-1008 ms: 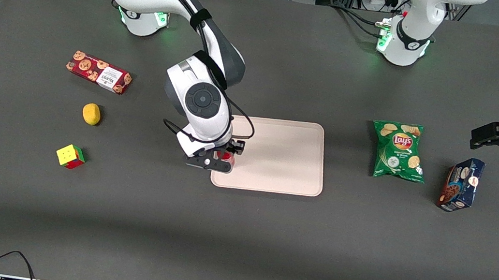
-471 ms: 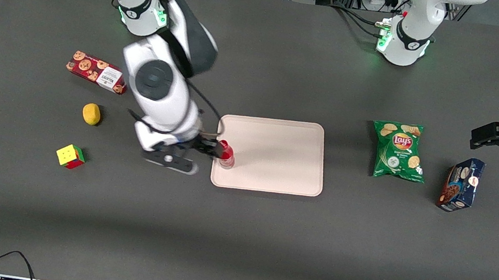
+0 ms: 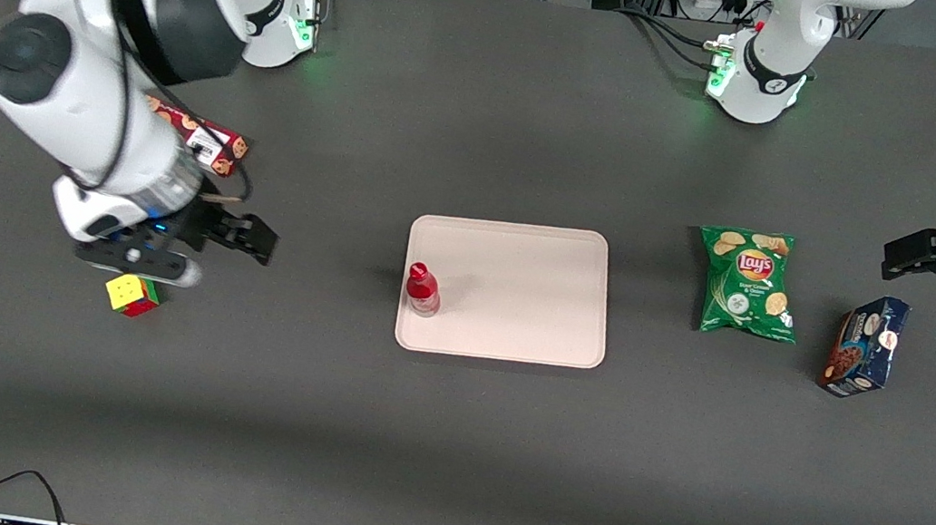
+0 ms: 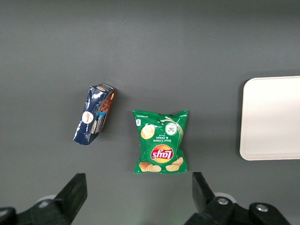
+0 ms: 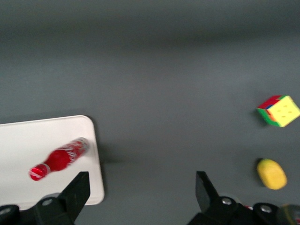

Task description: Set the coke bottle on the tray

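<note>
The coke bottle is small and red with a red cap. It stands upright on the pale beige tray, close to the rim toward the working arm's end. My right gripper hangs open and holds nothing. It is well away from the tray, above the table near the colour cube. In the right wrist view the coke bottle shows on the tray, apart from the gripper with its jaws spread wide over bare table. The tray's edge also shows in the left wrist view.
A colour cube and a yellow lemon lie near the gripper. The arm partly covers a red cookie box. A green chips bag and a blue box lie toward the parked arm's end.
The gripper opened and let go of the coke bottle, which stays upright on the tray. The arm then rose and swung away toward the working arm's end of the table.
</note>
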Available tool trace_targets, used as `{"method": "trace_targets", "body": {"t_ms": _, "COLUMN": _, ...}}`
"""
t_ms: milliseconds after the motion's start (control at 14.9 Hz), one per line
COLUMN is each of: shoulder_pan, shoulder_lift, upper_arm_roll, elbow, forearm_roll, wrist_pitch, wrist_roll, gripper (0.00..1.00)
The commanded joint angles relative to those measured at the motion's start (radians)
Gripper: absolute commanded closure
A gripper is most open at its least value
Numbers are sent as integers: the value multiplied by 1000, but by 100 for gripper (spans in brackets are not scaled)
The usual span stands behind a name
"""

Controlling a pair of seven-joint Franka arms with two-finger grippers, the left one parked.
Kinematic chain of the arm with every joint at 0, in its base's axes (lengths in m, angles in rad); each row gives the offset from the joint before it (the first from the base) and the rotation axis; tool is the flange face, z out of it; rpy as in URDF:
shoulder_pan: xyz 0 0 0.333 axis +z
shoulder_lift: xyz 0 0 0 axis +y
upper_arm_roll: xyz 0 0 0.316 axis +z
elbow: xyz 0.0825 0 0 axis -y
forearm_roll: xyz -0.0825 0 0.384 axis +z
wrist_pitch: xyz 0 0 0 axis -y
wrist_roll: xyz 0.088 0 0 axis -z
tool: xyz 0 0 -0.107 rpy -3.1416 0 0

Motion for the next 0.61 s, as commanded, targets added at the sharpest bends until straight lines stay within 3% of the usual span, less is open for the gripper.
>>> {"method": "trace_targets", "body": {"t_ms": 0, "shoulder_pan": -8, "shoulder_lift": -198, "upper_arm_roll": -110, "elbow": -214, "forearm_roll": 26, "wrist_pitch": 19, "wrist_roll": -190, "gripper": 0}}
{"method": "trace_targets", "body": {"t_ms": 269, "shoulder_pan": -8, "shoulder_lift": -317, "upper_arm_roll": -234, "elbow": -318, "forearm_roll": 26, "wrist_pitch": 16, "wrist_roll": -362, "gripper": 0}}
{"method": "trace_targets", "body": {"t_ms": 538, "shoulder_pan": -8, "shoulder_lift": -337, "upper_arm_roll": -280, "elbow": -317, "forearm_roll": 9, "wrist_pitch": -24, "wrist_roll": -412, "gripper": 0}}
